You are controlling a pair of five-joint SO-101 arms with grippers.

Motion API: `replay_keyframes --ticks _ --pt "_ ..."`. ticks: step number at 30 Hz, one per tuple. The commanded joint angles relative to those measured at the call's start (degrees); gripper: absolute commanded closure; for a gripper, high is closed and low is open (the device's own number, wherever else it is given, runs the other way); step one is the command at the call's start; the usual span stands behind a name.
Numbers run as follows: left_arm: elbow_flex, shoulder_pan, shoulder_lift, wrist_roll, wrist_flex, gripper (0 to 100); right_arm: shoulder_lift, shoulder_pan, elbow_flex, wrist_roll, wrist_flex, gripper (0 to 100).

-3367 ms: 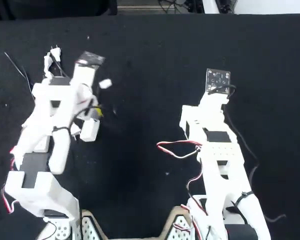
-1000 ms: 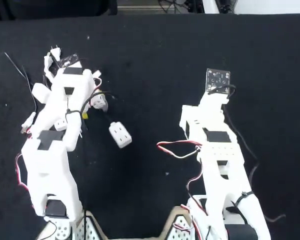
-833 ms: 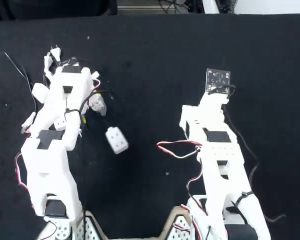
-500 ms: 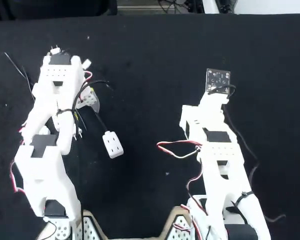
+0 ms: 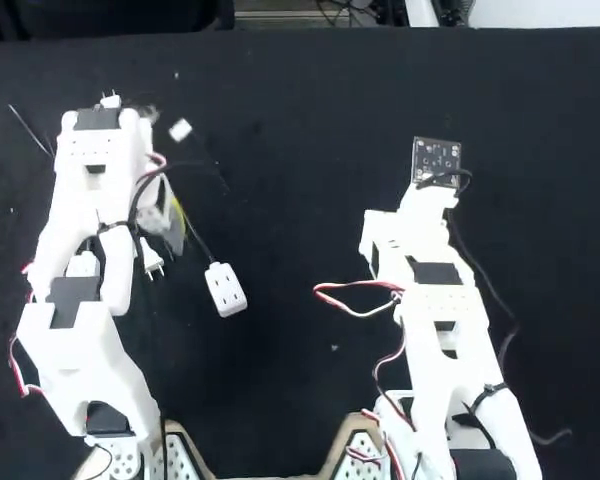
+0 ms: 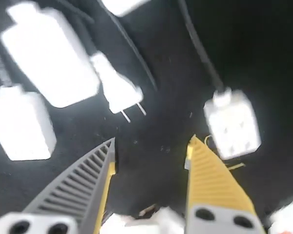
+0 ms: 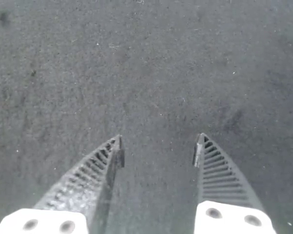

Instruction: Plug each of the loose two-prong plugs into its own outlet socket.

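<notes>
The left arm's fingers [image 6: 207,180] are hanging spread and empty over the surface [image 5: 310,120] at the left, where a two-prong plug [image 6: 118,92] is lying just left of the outlet socket [image 6: 233,124]. The right arm's fingers [image 7: 95,180] are gaping, empty.

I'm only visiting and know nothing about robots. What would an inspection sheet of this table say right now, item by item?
Surface: black cloth table, bare under the right arm.
Job's things: white outlet socket block lying face up, no plug in it; white two-prong plug lying apart from it, prongs free.
Clutter: small white piece and blurred white blocks, too unclear to identify.
End effectors: left end effector open above the plug and block, holding nothing; right end effector open over bare cloth.
Cables: black cord runs from the outlet block towards the left arm.
Surroundings: dark gear and cords beyond the table's far edge.
</notes>
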Motion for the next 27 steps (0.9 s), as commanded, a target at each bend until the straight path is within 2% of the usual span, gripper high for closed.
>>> replay_keyframes --ticks 1,8,17,20,23,27 --pt "7.87 -0.40 -5.19 -4.13 -3.78 77 -0.22 0.79 -1.80 -0.35 -1.23 76.9" --pt "24.13 1.10 -16.09 -3.78 -19.16 77 -0.04 0.79 -1.98 -0.35 -1.23 76.9" --pt "39.69 7.25 -21.89 -4.22 -26.37 77 -0.31 1.32 -2.33 -0.35 -1.23 76.9" --pt "41.36 11.47 -21.98 -3.60 -29.10 77 -0.31 4.40 -3.74 -0.35 -1.14 76.9" --pt "41.45 15.43 -21.98 1.58 -33.14 77 -0.22 7.38 -4.00 -0.53 -1.49 76.9" --pt "41.80 21.14 -21.89 7.65 -40.26 77 -0.04 7.47 -3.65 -0.44 -2.29 76.9"
